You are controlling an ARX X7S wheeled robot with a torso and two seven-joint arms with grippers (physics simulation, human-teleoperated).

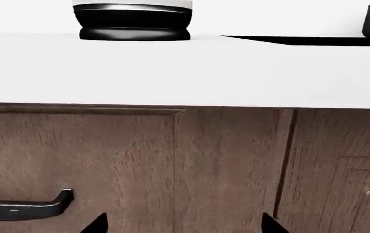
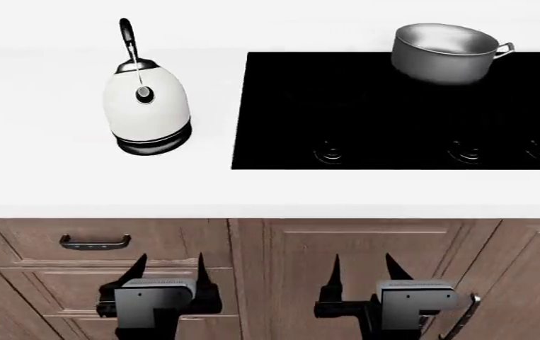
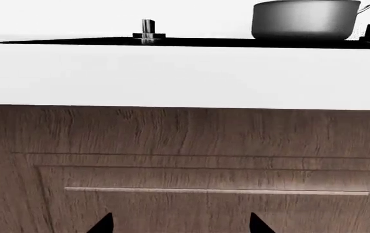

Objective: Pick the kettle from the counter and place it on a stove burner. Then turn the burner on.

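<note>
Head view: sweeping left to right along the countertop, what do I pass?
kettle on the white counter → black cooktop → saucepan at the cooktop's far right. Both grippers, left and right, hang open below the counter edge.

Glossy white kettle, wood-grain cabinets

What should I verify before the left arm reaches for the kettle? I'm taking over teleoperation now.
1. Kettle upright on the counter: ok.
2. Left pincer open and empty: ok.
3. Right pincer open and empty: ok.
4. Both pincers below the counter edge, must rise first: not ok.
5. Free cooktop space; saucepan sits at the back: ok.
6. Burner ring location: cannot tell.
</note>
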